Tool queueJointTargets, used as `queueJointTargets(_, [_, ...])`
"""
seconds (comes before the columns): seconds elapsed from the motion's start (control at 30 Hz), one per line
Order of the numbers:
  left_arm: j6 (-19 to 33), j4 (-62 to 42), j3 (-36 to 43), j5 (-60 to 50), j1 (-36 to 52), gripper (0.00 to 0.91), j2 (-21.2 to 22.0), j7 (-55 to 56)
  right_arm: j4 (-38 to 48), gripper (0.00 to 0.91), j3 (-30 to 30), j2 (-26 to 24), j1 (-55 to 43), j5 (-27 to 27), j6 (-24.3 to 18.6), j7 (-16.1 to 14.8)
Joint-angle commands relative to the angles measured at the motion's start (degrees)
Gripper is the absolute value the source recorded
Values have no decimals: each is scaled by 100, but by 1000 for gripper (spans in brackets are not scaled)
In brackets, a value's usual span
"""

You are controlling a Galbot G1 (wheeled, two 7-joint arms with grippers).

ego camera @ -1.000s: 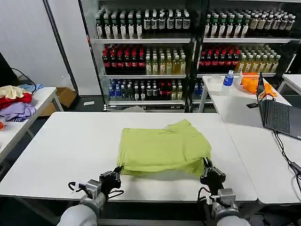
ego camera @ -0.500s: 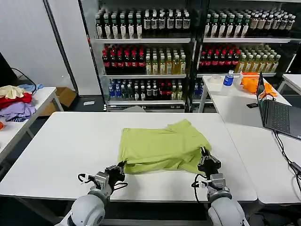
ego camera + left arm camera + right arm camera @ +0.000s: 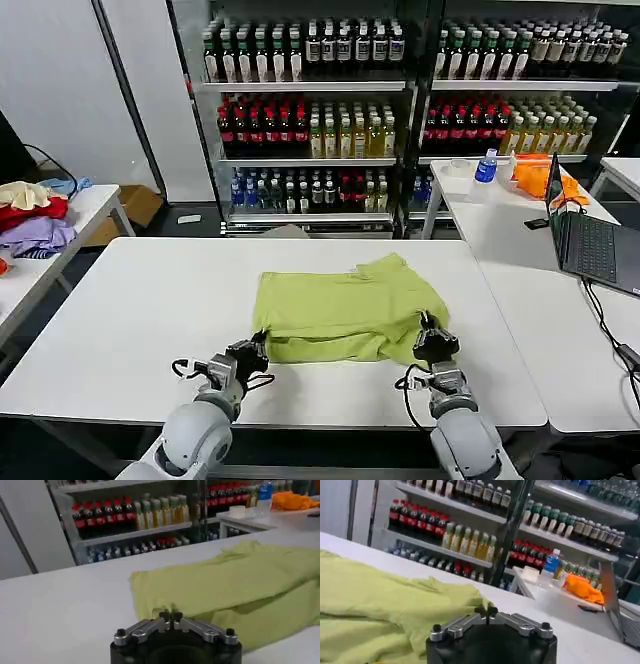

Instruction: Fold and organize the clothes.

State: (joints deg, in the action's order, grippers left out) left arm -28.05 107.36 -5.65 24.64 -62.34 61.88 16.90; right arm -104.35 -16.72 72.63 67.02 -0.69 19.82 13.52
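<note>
1. A lime yellow-green T-shirt (image 3: 345, 312) lies near the middle of a white table (image 3: 130, 330), already doubled over so that an upper layer rests on a lower one.
2. The left gripper (image 3: 255, 347) sits at the shirt's near left corner, its jaws pressed together on the hem.
3. The right gripper (image 3: 434, 337) sits at the near right corner, its jaws likewise closed, pinching the fabric edge there.
4. In the left wrist view the left gripper's fingertips (image 3: 170, 616) meet with green cloth just beyond them; the right wrist view shows the same at the right gripper's tips (image 3: 488, 612).
5. The held hem looks raised slightly over the shirt, so a fold toward the robot seems under way, not finished.
6. One sleeve still pokes out at the far right corner, and the edges are uneven.
7. As I judge it, what remains is laying the held hem down, releasing, and perhaps another fold to make a tidy packet.
</note>
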Motion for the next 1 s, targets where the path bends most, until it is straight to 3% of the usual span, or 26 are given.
queueJointTargets(0.03, [91,-156,35,-39,135,71,89,46,256,0,35,20,-105,-64,-17,8])
queueJointTargets(0.2, [191,-274,34,-47,232,71,150,92,347,0,79,97,-178,-99,-16,27])
queueJointTargets(0.23, [203,-292,36,-47,243,141,158,101,353,161,85,103,-185,-100,-13,29])
queueJointTargets(0.27, [204,-299,37,-47,250,252,172,108,382,574,98,114,-200,-112,-9,31])
queueJointTargets(0.3, [206,-312,42,-51,258,665,180,112,398,907,105,127,-214,-126,4,33])
queueJointTargets(0.33, [207,-327,47,-63,262,907,194,111,420,907,113,141,-230,-148,67,45])
queueJointTargets(0.5, [148,-355,75,-139,212,907,168,100,299,907,95,170,-211,0,337,61])
queueJointTargets(0.7, [139,-215,-6,-138,87,907,187,112,-45,907,-54,165,48,225,147,19])
queueJointTargets(0.8, [117,-84,-103,-122,-61,907,153,120,-276,907,-164,147,259,84,-23,-105])
queueJointTargets(1.0, [36,-72,-267,-116,-343,907,0,108,-746,907,-480,139,761,336,125,-22])
